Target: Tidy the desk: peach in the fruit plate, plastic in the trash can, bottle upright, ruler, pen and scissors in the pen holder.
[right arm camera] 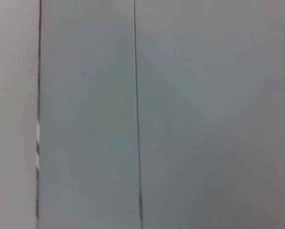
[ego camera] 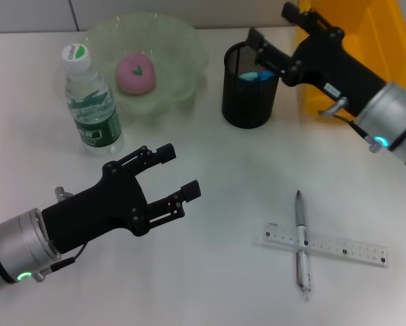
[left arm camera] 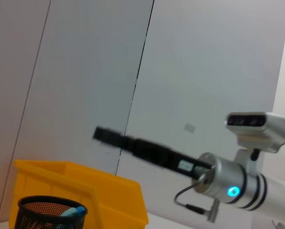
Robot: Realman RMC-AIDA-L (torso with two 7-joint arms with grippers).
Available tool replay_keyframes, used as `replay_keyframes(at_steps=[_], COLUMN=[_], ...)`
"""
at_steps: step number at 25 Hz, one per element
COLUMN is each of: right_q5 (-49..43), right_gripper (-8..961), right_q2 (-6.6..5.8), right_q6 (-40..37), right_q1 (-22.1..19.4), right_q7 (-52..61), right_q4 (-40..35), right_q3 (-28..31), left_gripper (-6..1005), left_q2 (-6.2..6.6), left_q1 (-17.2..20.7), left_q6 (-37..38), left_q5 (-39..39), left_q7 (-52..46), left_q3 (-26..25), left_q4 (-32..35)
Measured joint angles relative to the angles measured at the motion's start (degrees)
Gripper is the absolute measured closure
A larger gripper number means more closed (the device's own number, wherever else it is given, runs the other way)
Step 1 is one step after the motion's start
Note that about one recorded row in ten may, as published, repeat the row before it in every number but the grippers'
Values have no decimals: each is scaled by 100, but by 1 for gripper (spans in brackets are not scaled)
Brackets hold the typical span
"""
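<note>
The bottle [ego camera: 89, 102] stands upright just beyond the left gripper [ego camera: 179, 173], with the fruit plate [ego camera: 179, 47] holding the peach [ego camera: 135, 73] behind it. The pen holder [ego camera: 247, 95] sits under the right gripper [ego camera: 271, 34], apparently holding something. Pen [ego camera: 301, 238] lies across ruler [ego camera: 339, 248], right of the left gripper's jaws

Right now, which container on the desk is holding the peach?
The pale green fruit plate holds the peach; the black mesh pen holder and yellow bin do not.

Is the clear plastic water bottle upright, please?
Upright: the clear plastic water bottle stands on its base, white cap on top, beside the green plate.
</note>
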Motion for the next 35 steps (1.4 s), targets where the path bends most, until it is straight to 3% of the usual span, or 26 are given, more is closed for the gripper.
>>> replay_keyframes(at_steps=[11,20,27,35], right_q5=[-1039,-2379,-3301,-4144], right_gripper=[182,183,183,184], right_q2=[-60,-228,-355,-378], right_q6=[-397,-1149,-1422,-1454], right_q1=[-686,-1303,-1382,-1379], right_q7=[1891,3164,3406,3595], right_q4=[-1185,-2292,-2590,-2971], right_q3=[-394,-339,-323,-325], left_gripper=[216,216,216,215], left_q2=[24,51,55,76], left_q1=[-1,24,33,51], left_q6=[12,30,56,81], left_q5=[36,57,62,62], left_q7=[0,-12,-130,-455], left_q3=[11,76,288,664], left_q4=[91,218,405,647])
